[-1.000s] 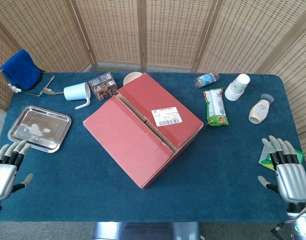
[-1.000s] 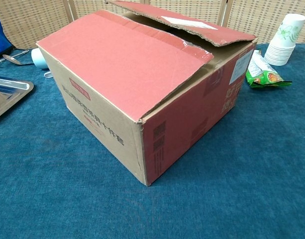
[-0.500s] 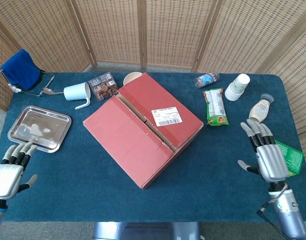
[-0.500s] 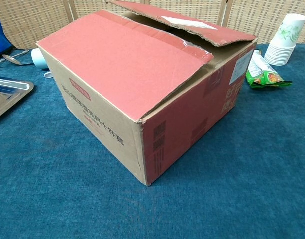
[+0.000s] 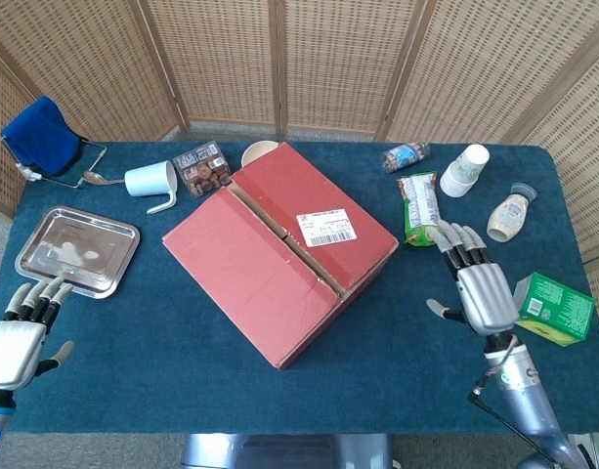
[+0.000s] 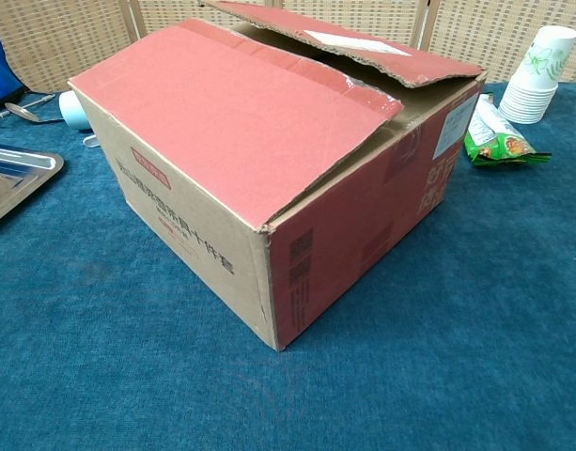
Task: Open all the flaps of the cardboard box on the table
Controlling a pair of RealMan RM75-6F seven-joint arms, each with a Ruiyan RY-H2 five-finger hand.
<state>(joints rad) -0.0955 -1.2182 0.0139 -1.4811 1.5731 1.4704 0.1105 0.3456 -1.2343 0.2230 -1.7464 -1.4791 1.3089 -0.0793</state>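
A red cardboard box (image 5: 279,249) stands mid-table, turned at an angle, with its two top flaps folded down. The far flap with the white label (image 5: 326,227) sits slightly raised, as the chest view shows at the flap (image 6: 363,47); the near flap (image 6: 231,113) lies flat. My right hand (image 5: 478,293) hovers over the table to the right of the box, fingers spread, holding nothing. My left hand (image 5: 21,337) is at the near left edge, fingers apart and empty, well clear of the box. Neither hand appears in the chest view.
A steel tray (image 5: 76,250) lies left. White mug (image 5: 152,180), snack pack (image 5: 202,168) and bowl (image 5: 260,152) sit behind the box. Right of it: green snack bag (image 5: 421,210), paper cups (image 5: 463,170), bottle (image 5: 507,215), green carton (image 5: 553,309). Blue cloth (image 5: 40,135) at far left.
My right hand has moved left and away from the table edge toward the box, uncovering the green carton. The left hand has barely shifted. The box is unchanged.
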